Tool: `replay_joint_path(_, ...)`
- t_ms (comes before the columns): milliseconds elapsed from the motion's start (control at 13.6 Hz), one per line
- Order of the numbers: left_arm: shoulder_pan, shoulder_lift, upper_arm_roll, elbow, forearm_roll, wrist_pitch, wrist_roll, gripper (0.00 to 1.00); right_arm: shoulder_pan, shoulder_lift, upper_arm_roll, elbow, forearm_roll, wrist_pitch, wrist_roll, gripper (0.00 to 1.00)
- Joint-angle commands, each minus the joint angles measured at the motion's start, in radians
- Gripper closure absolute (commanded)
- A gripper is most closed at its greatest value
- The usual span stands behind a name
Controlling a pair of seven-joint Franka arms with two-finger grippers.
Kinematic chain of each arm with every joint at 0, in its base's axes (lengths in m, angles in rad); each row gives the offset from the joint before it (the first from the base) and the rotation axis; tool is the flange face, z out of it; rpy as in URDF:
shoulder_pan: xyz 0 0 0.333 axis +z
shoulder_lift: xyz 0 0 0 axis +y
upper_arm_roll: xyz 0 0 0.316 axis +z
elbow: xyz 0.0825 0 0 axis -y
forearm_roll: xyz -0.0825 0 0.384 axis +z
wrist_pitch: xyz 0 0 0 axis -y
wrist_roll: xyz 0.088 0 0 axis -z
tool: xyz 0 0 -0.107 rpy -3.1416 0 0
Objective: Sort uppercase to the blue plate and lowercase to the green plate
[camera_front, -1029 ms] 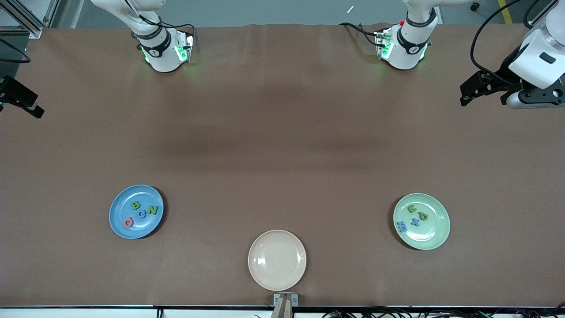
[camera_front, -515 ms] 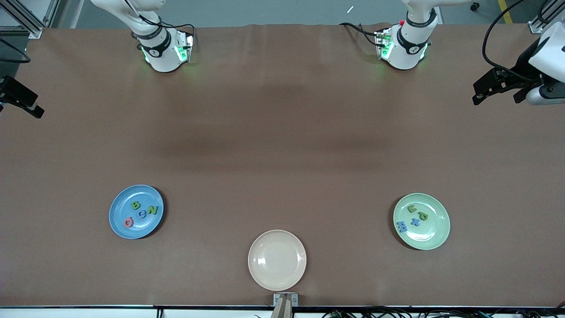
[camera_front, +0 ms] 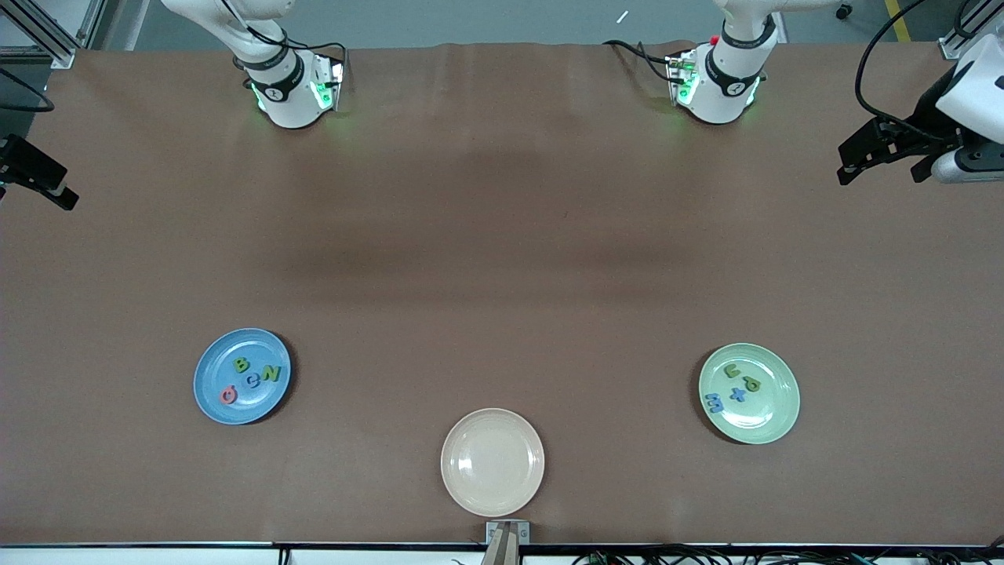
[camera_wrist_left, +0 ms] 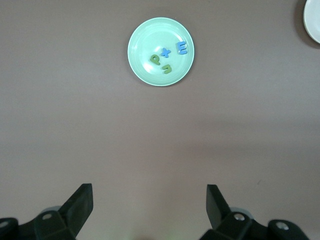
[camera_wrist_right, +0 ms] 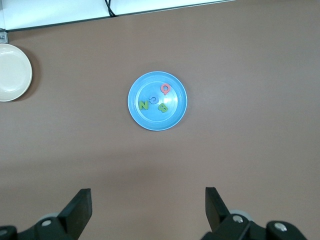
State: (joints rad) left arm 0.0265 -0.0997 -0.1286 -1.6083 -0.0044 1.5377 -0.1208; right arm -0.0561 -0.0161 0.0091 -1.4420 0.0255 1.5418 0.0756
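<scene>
Sorting looks complete: four small flat uppercase letter pieces [camera_front: 249, 377] lie on the round glossy blue plate [camera_front: 210, 392], four lowercase pieces [camera_front: 732, 388] on the pale mint-green plate [camera_front: 773, 408]. The left gripper [camera_front: 851, 161] and right gripper [camera_front: 55, 187] hang at the table [camera_front: 502, 259] ends, jaws spread, empty. Open brown surface all around; no move seems needed.

blue plate [camera_front: 212, 396]: B, N, C, Q | green plate [camera_front: 773, 412]: u, p, x, E/m
</scene>
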Motion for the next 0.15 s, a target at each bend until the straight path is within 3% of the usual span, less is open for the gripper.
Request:
replay_joint_path(0, 0.003, 0.003, -0.005, 0.024, -0.009, -0.024, 0.016, 0.0, -0.016, -0.025, 0.008, -0.021, 0.014, -0.003, -0.002, 0.0)
replay_joint_path(74, 0.004, 0.003, -0.005, 0.022, -0.009, -0.036, 0.02, 0.0, -0.016, -0.025, 0.008, -0.021, 0.014, -0.005, -0.002, 0.0)
